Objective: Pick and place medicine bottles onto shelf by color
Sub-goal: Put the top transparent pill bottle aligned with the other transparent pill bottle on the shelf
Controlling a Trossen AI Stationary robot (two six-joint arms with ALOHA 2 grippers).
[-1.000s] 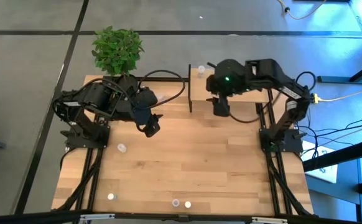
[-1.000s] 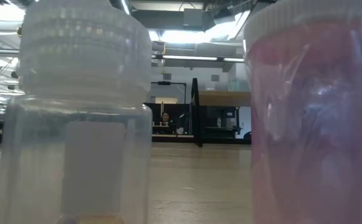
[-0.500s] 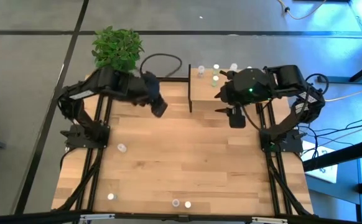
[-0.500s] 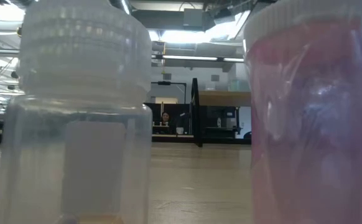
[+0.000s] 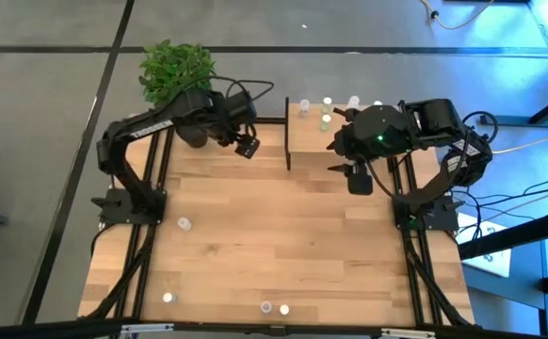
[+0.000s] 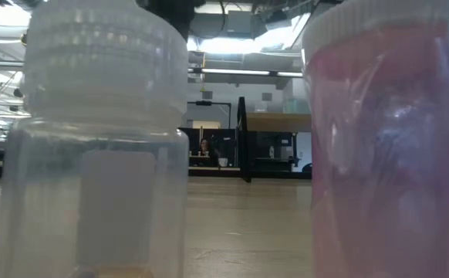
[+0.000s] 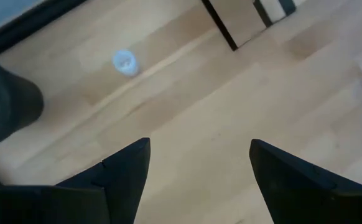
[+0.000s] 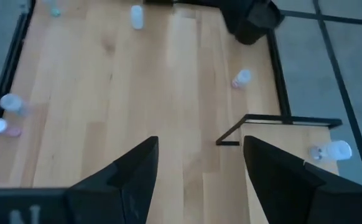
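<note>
The shelf (image 5: 340, 141) stands at the table's far right with several medicine bottles (image 5: 327, 119) upright on its far part. More bottles stand on the table: one at the left (image 5: 185, 223) and three by the near edge (image 5: 267, 307). Two of these fill the low view, one white-capped (image 6: 93, 139) and one pink (image 6: 386, 147). My left gripper (image 5: 248, 146) is open and empty, above the table just left of the shelf. A bluish-capped bottle (image 7: 124, 62) stands ahead of it. My right gripper (image 5: 359, 179) is open and empty at the shelf's near edge.
A potted green plant (image 5: 175, 75) stands at the far left corner, behind my left arm. The shelf's black post (image 5: 287, 141) is just right of my left gripper. The middle of the tabletop (image 5: 283, 235) is bare wood.
My left gripper has gone toward the table's far edge and toward the shelf's left post. My right gripper has drawn back from over the shelf toward the right and near edges, uncovering the bottles on the shelf, then has held still.
</note>
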